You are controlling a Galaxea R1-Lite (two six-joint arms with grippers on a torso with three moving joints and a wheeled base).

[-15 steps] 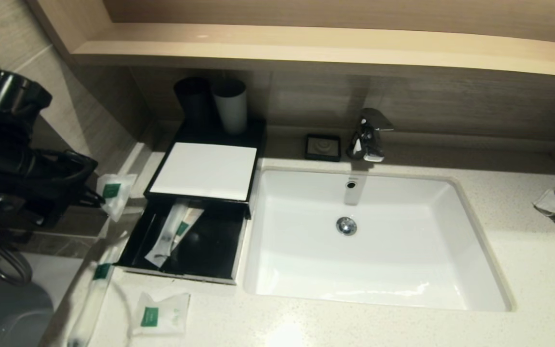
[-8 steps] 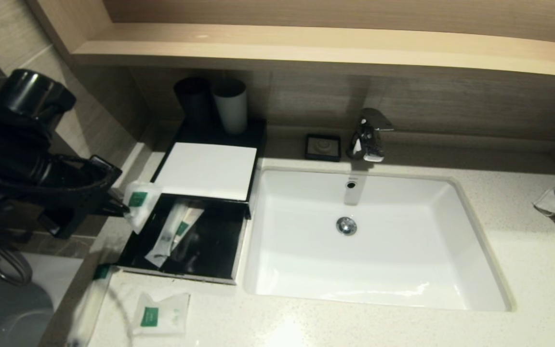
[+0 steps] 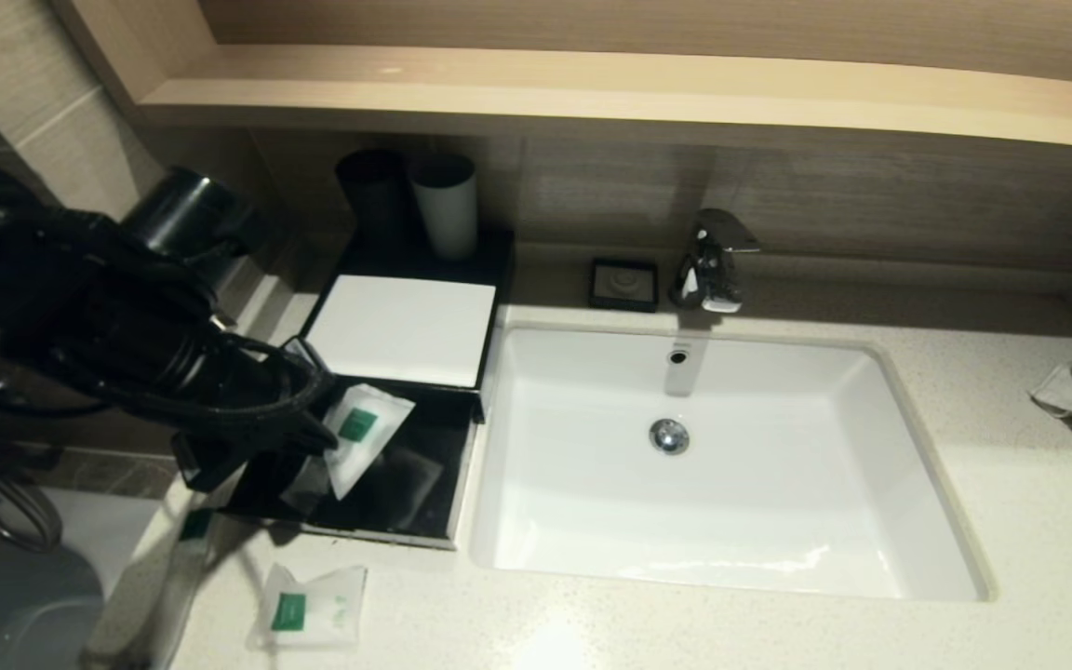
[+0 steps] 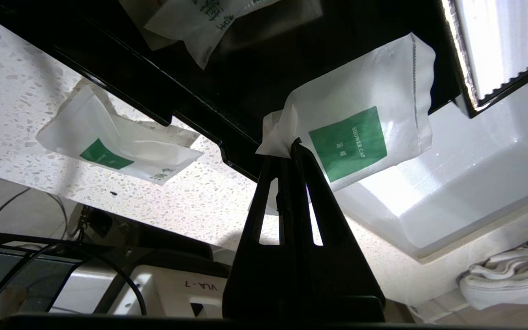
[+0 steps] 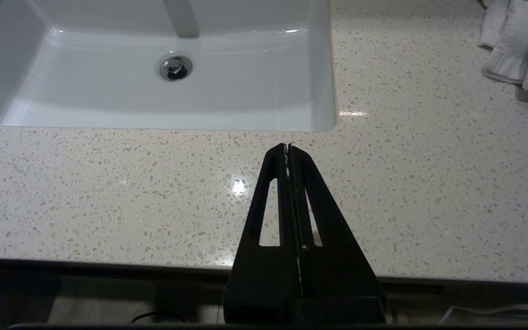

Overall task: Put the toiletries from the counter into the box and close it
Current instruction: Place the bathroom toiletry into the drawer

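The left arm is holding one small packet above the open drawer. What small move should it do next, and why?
Probably open the left gripper and let go. It is shut on a corner of the shower cap packet, which hangs over the open drawer of the box, where a long packet lies.

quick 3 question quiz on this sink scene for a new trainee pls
1. True or false: the left pincer is shut on a shower cap packet.
2. Where does that packet hang? A) over the sink B) over the open drawer C) on the shelf
3. Fill in: a second squarish packet lies on the ____ in front of the drawer.

Key
1. True; it pinches the packet's corner.
2. B; the head view shows it above the drawer's black floor.
3. counter. The right pincer is parked, shut, over the counter near the sink.
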